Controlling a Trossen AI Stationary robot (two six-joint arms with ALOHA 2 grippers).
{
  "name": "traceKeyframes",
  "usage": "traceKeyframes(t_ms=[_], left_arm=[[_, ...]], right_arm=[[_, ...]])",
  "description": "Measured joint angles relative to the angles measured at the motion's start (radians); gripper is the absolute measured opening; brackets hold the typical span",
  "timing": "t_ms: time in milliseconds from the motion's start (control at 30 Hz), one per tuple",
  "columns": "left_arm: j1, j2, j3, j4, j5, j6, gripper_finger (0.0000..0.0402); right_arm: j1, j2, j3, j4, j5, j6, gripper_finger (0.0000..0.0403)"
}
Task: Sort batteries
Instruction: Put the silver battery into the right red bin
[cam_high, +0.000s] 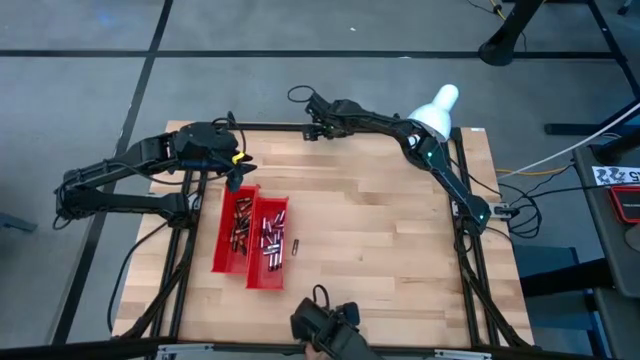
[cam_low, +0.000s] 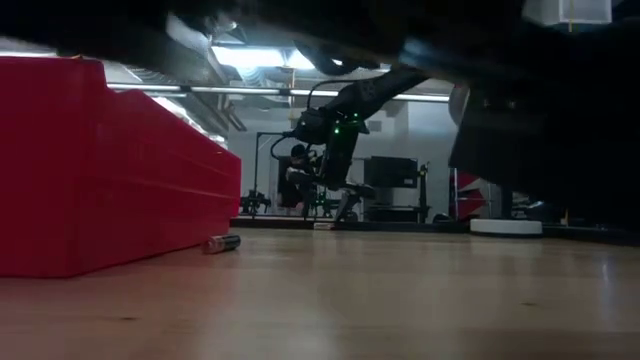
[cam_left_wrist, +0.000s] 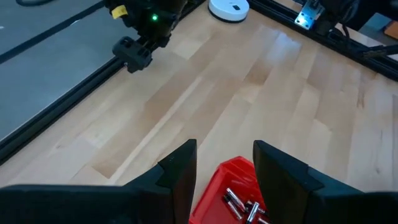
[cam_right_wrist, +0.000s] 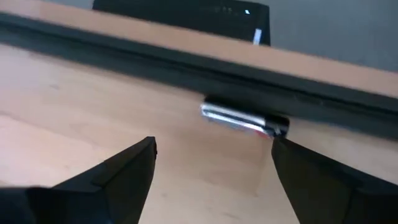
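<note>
Two red trays (cam_high: 237, 230) (cam_high: 268, 243) lie side by side on the table's left half, with several silvery batteries (cam_high: 270, 235) in them. One loose battery (cam_high: 296, 243) (cam_low: 222, 243) lies on the wood just right of the trays. My left gripper (cam_high: 235, 178) (cam_left_wrist: 224, 165) is open above the far end of the left tray (cam_left_wrist: 235, 173), both fingers high over the table. My right gripper (cam_high: 315, 130) (cam_right_wrist: 211, 155) is open at the table's far edge, facing a battery (cam_right_wrist: 242, 119) that lies along the black rail.
The black frame rail (cam_right_wrist: 186, 68) runs along the far edge right behind that battery. A white round object (cam_left_wrist: 229, 7) (cam_high: 437, 108) sits at the far right corner. A camera mount (cam_high: 325, 325) stands at the near edge. Bare wood (cam_high: 380, 220) stretches right of the trays.
</note>
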Motion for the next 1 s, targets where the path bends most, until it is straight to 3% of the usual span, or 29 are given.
traceKeyframes(t_ms=[567,1000], left_arm=[[0.001,0.000,0.000,-0.007,0.040,0.077,0.0147],[0.001,0.000,0.000,-0.022,0.040,0.102,0.0147]], right_arm=[[-0.030,0.031,0.002,-0.025,0.014,0.044,0.0319],[-0.031,0.002,0.109,-0.074,-0.014,-0.109,0.0319]])
